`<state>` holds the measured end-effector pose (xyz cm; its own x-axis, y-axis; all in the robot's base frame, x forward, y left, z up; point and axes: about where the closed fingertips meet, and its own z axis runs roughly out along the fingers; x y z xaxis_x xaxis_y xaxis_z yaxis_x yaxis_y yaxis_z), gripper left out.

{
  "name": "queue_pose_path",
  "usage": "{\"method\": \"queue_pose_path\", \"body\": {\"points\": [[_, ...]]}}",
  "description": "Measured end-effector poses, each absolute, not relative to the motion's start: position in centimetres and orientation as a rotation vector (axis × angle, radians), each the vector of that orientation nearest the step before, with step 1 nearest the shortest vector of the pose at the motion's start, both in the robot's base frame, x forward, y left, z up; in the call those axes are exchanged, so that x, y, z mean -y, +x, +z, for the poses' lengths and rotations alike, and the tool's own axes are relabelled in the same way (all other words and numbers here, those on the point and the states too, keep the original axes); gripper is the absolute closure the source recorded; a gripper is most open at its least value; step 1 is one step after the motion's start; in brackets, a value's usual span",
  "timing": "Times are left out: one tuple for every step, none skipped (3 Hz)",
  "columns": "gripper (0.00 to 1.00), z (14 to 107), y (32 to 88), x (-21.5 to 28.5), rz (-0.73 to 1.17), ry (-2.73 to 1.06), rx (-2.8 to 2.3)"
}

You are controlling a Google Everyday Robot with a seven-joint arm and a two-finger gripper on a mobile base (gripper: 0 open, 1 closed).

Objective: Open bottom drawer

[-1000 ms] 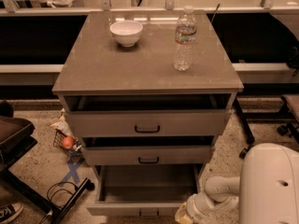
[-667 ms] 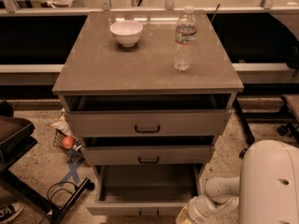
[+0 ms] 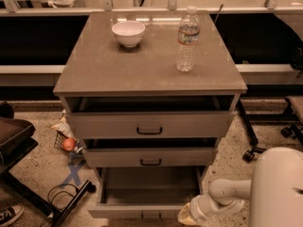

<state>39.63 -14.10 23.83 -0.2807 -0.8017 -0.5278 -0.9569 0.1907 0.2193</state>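
Observation:
The grey-beige cabinet (image 3: 149, 74) has three drawers. The bottom drawer (image 3: 147, 211) is pulled far out, showing its plain grey interior (image 3: 150, 185); its small handle (image 3: 150, 216) sits at the frame's lower edge. The middle drawer (image 3: 150, 157) and top drawer (image 3: 149, 124) stand slightly out. My white arm (image 3: 227, 193) reaches from the lower right. The gripper (image 3: 185, 216) is at the bottom drawer's front right corner, partly cut off by the frame edge.
A white bowl (image 3: 128, 32) and a water bottle (image 3: 188, 40) stand on the cabinet top. A dark chair (image 3: 19, 141) and its base, a cable and a small basket with an orange ball (image 3: 68, 144) lie on the floor at left. Chair castors (image 3: 249, 154) are at right.

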Motion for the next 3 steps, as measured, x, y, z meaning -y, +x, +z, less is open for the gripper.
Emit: {"method": "queue_pose_path", "body": {"points": [[0.54,25.4,43.7,16.3,0.623,-1.68,-2.128],[0.85,25.6,47.3,18.2,0.543,-1.652,-2.097],[1.0,23.3,48.9,18.4,0.552,-1.614,-2.076]]}}
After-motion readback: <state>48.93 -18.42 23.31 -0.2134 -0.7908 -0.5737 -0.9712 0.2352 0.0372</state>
